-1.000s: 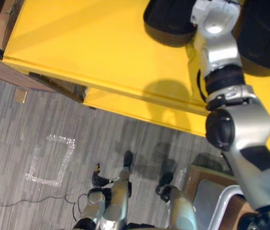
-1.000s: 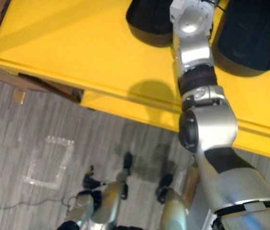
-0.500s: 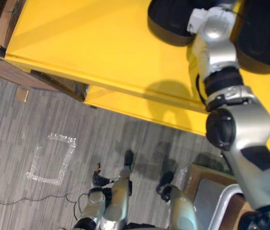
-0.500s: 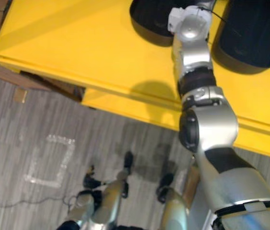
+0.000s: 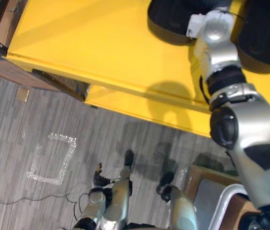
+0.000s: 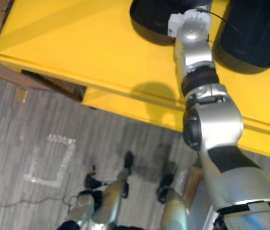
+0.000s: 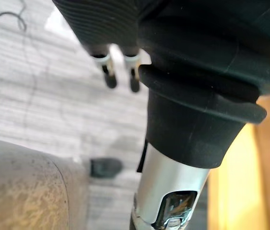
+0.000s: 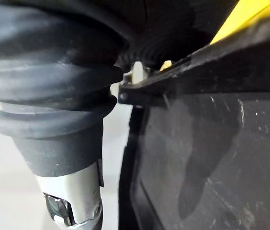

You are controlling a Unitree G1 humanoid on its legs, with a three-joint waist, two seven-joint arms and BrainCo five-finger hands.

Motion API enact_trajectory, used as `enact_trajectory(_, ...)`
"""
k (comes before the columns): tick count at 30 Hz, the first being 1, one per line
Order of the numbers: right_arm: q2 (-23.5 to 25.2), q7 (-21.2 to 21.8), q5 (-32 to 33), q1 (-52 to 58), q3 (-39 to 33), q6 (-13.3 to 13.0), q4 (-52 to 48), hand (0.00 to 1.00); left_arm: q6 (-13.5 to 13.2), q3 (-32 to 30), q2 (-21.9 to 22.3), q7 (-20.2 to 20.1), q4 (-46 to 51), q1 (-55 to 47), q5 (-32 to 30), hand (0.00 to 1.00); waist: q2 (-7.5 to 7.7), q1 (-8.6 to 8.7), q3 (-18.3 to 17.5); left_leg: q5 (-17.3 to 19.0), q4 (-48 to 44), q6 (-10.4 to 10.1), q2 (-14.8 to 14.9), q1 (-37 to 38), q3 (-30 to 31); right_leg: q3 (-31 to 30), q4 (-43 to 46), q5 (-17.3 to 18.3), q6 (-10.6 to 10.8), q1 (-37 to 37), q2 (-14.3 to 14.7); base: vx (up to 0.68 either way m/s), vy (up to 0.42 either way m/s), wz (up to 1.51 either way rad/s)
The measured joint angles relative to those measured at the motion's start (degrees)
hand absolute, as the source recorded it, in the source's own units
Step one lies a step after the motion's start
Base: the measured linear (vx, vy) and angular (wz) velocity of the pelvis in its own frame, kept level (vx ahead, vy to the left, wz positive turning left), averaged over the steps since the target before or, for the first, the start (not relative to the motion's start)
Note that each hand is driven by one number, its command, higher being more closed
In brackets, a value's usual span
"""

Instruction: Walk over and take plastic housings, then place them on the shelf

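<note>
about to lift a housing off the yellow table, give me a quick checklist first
1. Housings within reach: ok. The left housing and the right housing lie on the yellow table, one on each side of the right arm.
2. Right robot hand at a housing: ok. A dark housing wall sits right against it in the right wrist view.
3. Grip closed on a housing: cannot tell. The fingers are hidden.
4. Left robot hand free: ok. It hangs low over the floor, fingers relaxed, holding nothing.

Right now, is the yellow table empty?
No, a black housing and a second housing lie on the yellow table.
</note>
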State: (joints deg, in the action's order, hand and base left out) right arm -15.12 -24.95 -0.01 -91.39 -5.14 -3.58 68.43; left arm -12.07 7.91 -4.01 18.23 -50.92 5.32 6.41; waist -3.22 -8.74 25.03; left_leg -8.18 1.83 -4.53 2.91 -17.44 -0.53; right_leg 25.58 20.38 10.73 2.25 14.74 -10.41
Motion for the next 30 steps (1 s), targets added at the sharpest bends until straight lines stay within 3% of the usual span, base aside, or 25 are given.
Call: enact_trajectory(30,-1.09,3.46,-2.93,-1.59,6.97,-0.12,0.05,0.0,-0.2,-0.16,-0.01,-1.13,0.07,-0.01,-0.01,0.0,-0.03,-0.1,0.0,-0.01,-0.22,-0.02,-0.02,-0.61,0.37,0.89,-0.04,0.07,-0.11,0.07,-0.03,0.0,0.0,0.01)
